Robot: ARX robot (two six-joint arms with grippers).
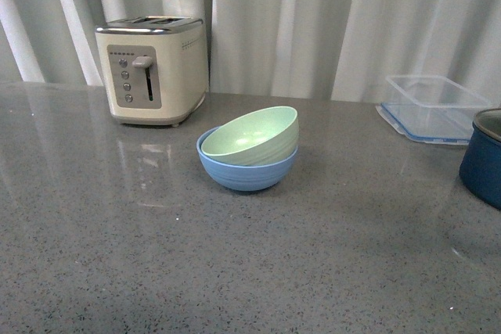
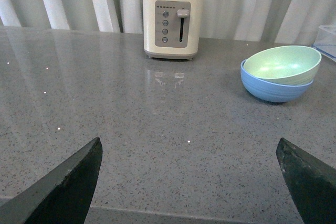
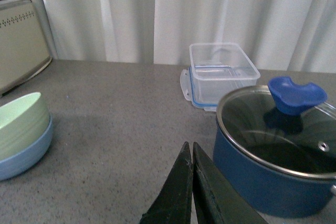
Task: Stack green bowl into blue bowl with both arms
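The pale green bowl (image 1: 258,135) sits tilted inside the light blue bowl (image 1: 247,171) at the middle of the grey counter. Neither arm shows in the front view. The left wrist view has the stacked green bowl (image 2: 281,65) and blue bowl (image 2: 275,89) far off to one side, and my left gripper (image 2: 189,153) is open over bare counter, well short of them. My right gripper (image 3: 191,150) is shut with nothing between its fingers, hanging beside the navy pot. That view catches the green bowl (image 3: 21,123) and blue bowl (image 3: 26,156) at its edge.
A cream toaster (image 1: 153,69) stands behind the bowls at the back left. A clear plastic container (image 1: 437,107) sits at the back right, with a dark navy pot (image 3: 273,161) with a glass lid in front of it, close to the right gripper. White curtains hang behind the counter.
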